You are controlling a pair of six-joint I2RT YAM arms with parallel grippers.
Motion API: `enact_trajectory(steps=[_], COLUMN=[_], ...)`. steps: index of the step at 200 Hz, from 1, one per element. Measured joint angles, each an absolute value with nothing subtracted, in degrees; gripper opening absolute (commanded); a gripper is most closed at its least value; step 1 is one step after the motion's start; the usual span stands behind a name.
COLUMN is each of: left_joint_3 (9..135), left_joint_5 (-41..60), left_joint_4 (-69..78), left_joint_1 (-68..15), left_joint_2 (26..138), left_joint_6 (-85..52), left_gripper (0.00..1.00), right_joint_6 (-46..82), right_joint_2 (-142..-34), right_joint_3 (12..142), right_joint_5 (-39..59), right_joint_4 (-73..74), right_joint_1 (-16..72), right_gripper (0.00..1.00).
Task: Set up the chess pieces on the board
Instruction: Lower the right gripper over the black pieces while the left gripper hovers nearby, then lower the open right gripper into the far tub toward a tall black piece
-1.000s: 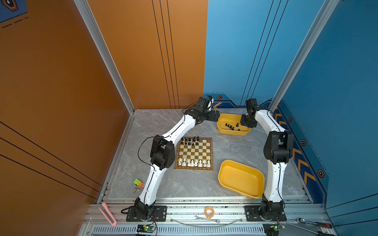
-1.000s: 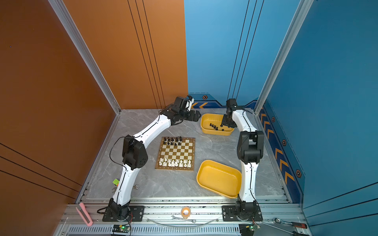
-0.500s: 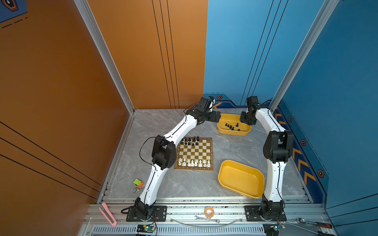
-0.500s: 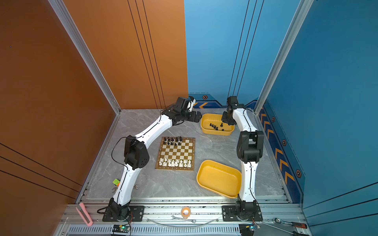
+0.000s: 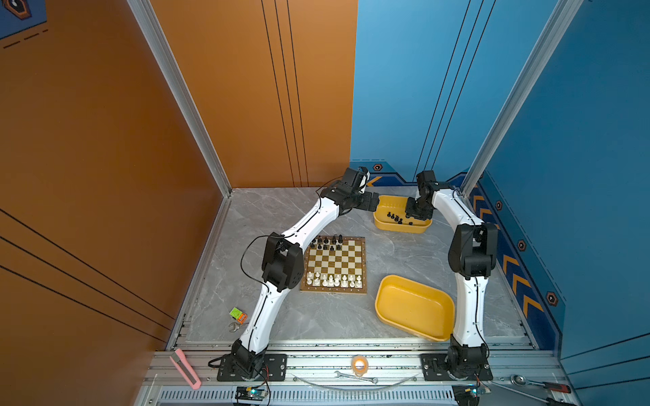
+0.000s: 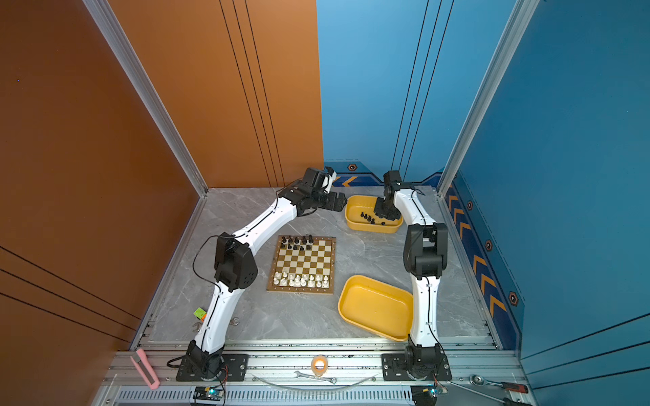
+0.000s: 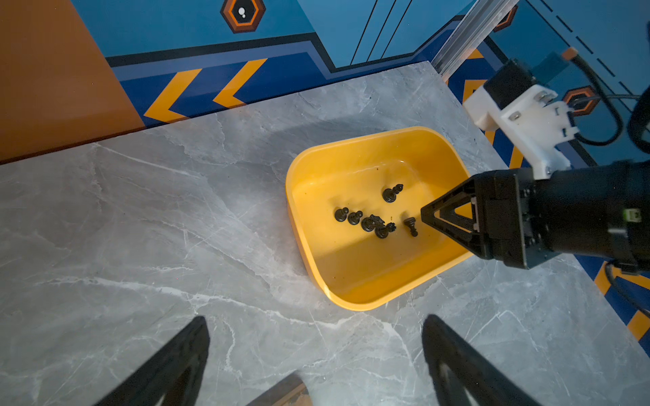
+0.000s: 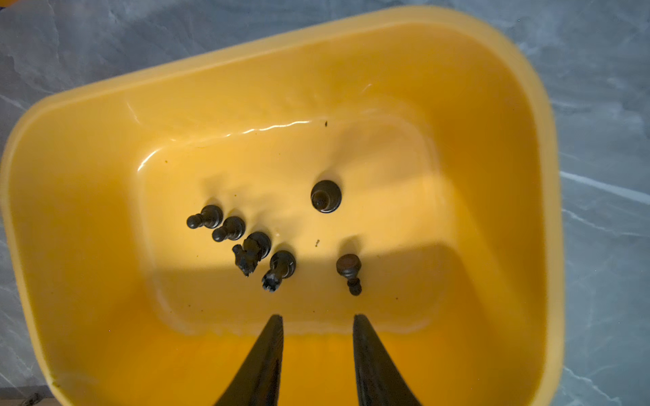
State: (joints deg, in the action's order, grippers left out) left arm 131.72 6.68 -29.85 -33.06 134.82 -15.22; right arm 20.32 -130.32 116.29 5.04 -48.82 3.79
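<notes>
The board (image 5: 335, 291) (image 6: 300, 290) lies mid-table. Cream-white chess pieces (image 5: 334, 280) (image 6: 301, 280) fill its near rows, and several black ones (image 5: 327, 242) (image 6: 297, 242) stand on its far rows. More black pieces (image 8: 253, 251) (image 7: 369, 223) (image 5: 395, 218) sit in the far yellow tray (image 5: 401, 230) (image 6: 373, 228) (image 8: 492, 140). One pawn (image 8: 348, 269) lies on its side nearest my right gripper (image 8: 318, 316) (image 5: 415, 212) (image 7: 427, 212), which hovers inside the tray, partly open and empty. My left gripper (image 7: 315, 318) (image 5: 373, 202) stands wide open over bare table beside the tray.
An empty yellow tray (image 5: 415, 307) (image 6: 376, 305) lies near the board's right front corner. A small green and orange object (image 5: 236, 314) and a wrench lie at the front left. Walls stand close behind the far tray.
My left gripper has edged a little toward the far tray. The right gripper has shifted slightly over that tray. Neither gripper's opening has changed.
</notes>
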Motion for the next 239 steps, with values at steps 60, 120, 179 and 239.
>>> enact_trajectory(steps=[60,120,179,239], left_joint_3=[131.7,131.6,130.2,129.8], left_joint_5=[6.7,6.7,6.7,6.8], left_joint_4=[-29.9,-29.8,-29.9,-29.8], left_joint_1=[-33.1,-33.0,-32.7,-32.1], left_joint_2=[134.8,134.8,134.8,134.8], left_joint_6=[-15.2,-15.2,-15.2,-15.2], left_gripper=[0.95,0.94,0.94,0.93], right_joint_6=[20.1,19.3,19.2,19.2], right_joint_2=[-131.5,-133.1,-133.1,-133.0], right_joint_3=[116.3,116.3,115.3,111.4], right_joint_5=[6.3,6.5,6.9,7.4], right_joint_4=[-48.8,-48.9,-49.1,-49.5], right_joint_1=[4.6,6.0,7.2,8.6], right_gripper=[0.36,0.36,0.36,0.35])
